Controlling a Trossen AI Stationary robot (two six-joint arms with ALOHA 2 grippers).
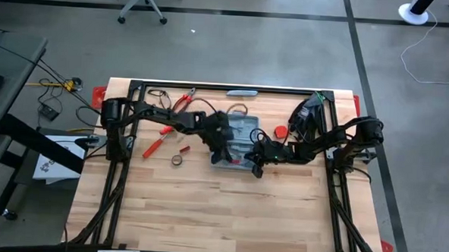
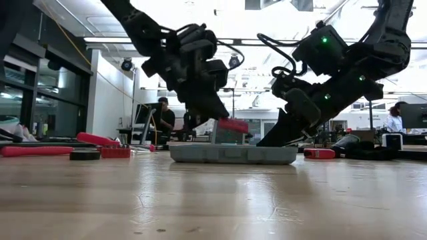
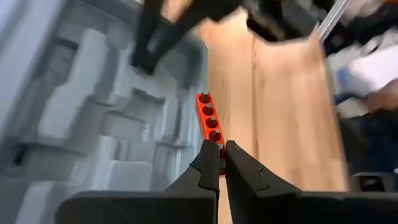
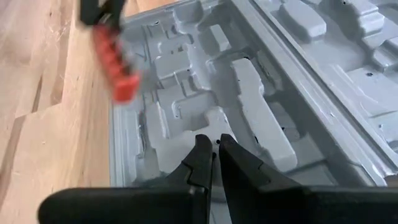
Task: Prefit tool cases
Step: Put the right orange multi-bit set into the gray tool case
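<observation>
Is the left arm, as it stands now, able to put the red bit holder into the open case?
Probably yes. Its left gripper, jaws shut on the red bit holder, hangs at the case edge; nothing blocks the moulded slots.

Grey-blue hinged tool case [image 1: 237,142], open and flat mid-table, moulded grey tool-shaped slots facing up.

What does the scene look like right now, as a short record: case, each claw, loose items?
case: tool case open on the table, moulded slots showing
left claw: left claw shut on red bit holder, over the case's edge
right claw: right claw shut, empty, low over the case's inside
loose items: red-handled tools on the table beside the case
</observation>
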